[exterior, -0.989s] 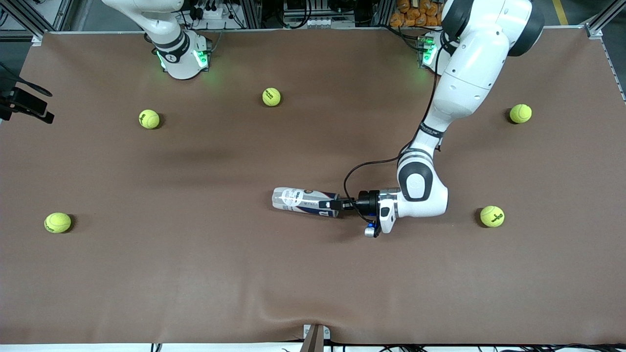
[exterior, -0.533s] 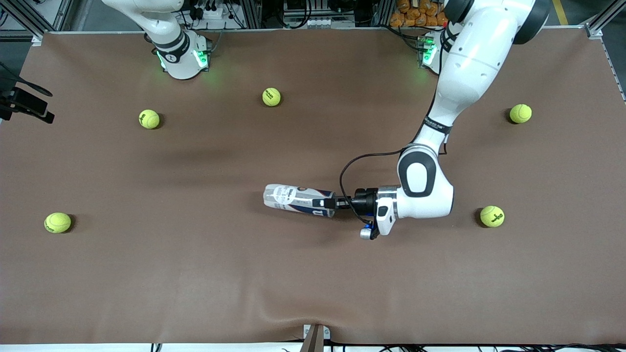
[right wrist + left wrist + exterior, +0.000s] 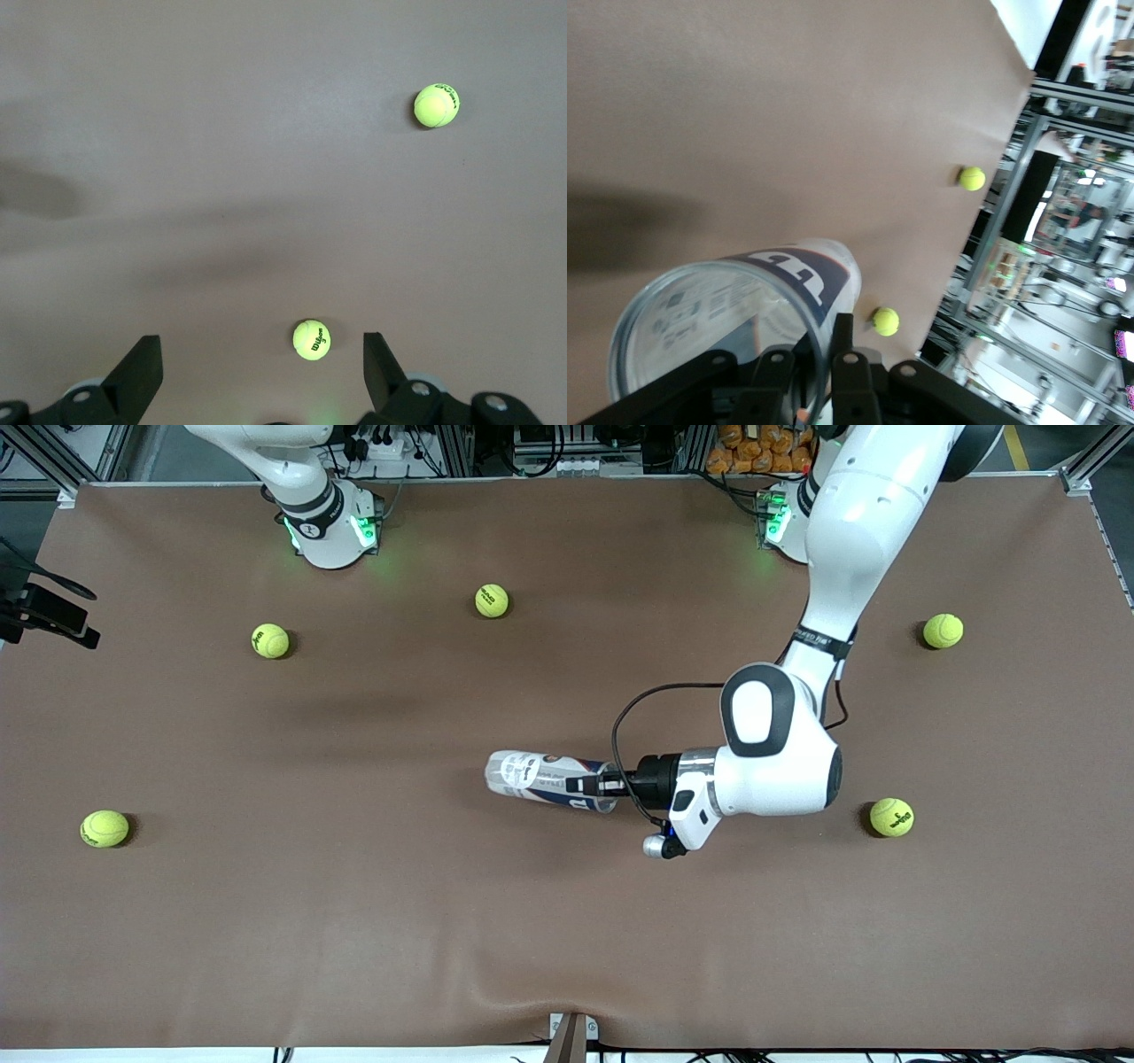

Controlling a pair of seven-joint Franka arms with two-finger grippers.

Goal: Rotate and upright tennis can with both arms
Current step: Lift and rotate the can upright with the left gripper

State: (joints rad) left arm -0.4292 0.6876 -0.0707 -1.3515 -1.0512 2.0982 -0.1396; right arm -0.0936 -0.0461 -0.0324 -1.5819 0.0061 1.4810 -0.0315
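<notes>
The tennis can (image 3: 540, 778) is held tilted above the middle of the brown table, its open silvery rim toward the left arm's end. My left gripper (image 3: 595, 786) is shut on that rim, one finger inside the can and one outside. The left wrist view looks down the clear can (image 3: 735, 301) with the left gripper (image 3: 824, 341) clamped on its wall and the outer finger (image 3: 843, 341) against the label. My right gripper (image 3: 261, 359) shows at the left edge of the front view. It hangs open high over bare table, nothing between its fingers, and that arm waits.
Several yellow-green tennis balls lie scattered on the table: one (image 3: 891, 817) close to the left arm's wrist, one (image 3: 943, 631) farther back, others (image 3: 492, 600) (image 3: 270, 640) (image 3: 104, 828) toward the right arm's end. A ball (image 3: 311, 339) lies below the right gripper.
The left arm's elbow and wrist have risen and swung while its gripper kept hold of the rim. The can has been lifted and tilted a little. The right arm has not moved.
</notes>
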